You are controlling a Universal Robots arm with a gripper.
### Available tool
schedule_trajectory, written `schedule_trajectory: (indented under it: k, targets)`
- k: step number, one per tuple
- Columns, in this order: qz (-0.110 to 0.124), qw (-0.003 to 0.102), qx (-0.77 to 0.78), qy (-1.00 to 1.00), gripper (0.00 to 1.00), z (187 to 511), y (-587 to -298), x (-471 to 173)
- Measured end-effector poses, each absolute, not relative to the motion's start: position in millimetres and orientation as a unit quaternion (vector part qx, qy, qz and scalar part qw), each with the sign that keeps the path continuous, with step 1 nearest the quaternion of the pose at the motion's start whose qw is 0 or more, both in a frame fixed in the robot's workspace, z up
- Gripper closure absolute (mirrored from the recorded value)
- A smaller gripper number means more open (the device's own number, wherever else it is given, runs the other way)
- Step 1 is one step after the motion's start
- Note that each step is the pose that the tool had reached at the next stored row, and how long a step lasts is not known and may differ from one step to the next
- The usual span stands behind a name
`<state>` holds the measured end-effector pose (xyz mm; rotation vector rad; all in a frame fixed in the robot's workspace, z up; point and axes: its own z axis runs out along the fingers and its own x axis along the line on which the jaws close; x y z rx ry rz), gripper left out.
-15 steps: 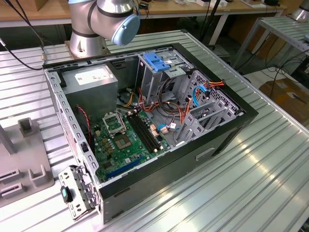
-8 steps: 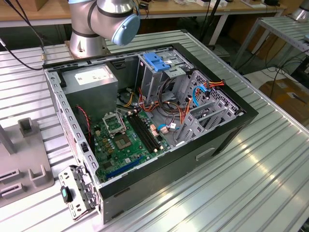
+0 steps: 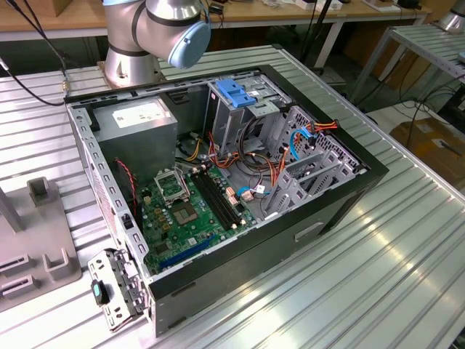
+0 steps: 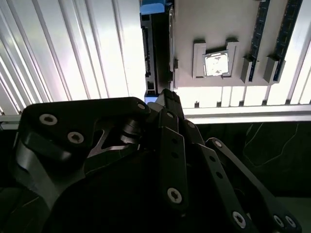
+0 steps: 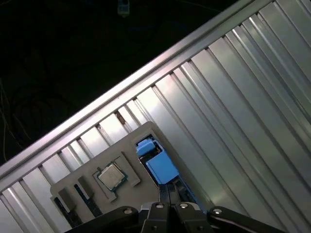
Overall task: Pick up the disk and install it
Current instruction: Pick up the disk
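- Step in hand, as I judge it: the pick. The gripper (image 4: 166,97) is at the near end of the disk (image 4: 155,48), not at the case.
- The disk stands on edge in a slot along one side of the grey fixture (image 4: 214,24). A blue rail caps its far end.
- The fixture sits on the ribbed surface (image 5: 233,107), close to one of its edges.
- Jaws: fully shut, and they do not have the disk. The black linkage partly blocks the view.
- To do it well:
  - Clamp the two flat faces squarely, centred on the disk's thickness, not just the blue plastic.
  - Keep the wrist in line with the slot so the disk doesn't cock and bind.
  - Stay clear of the CPU (image 4: 216,64) and RAM sticks (image 4: 257,39), which sit just beside the slot on the same fixture.
- First wrist view: the gripper (image 5: 169,196) over the disk's (image 5: 160,167) blue rail, with the fixture (image 5: 129,148) corner, the CPU (image 5: 112,175) and the surface's edge rail beyond.
- Second wrist view: the disk's thin side profile and how it lines up with the gripper.
- Exterior view: the arm (image 3: 156,29) at the far edge of the surface (image 3: 363,276), and the open case (image 3: 349,189) mid-surface. A blue latch (image 3: 236,92) tops the drive cage (image 3: 240,123); that piece is not the disk.
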<state>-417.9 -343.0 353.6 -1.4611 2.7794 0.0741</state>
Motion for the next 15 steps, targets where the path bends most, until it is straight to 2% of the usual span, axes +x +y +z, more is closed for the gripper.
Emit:
schedule_trajectory:
  k: [8, 15]
  targets:
    - [0.024, 0.000, -0.484, 0.875, 0.89, 353.5, -342.9, -417.8]
    - [0.023, -0.001, -0.563, 0.826, 0.89, 352.4, -342.9, -417.9]
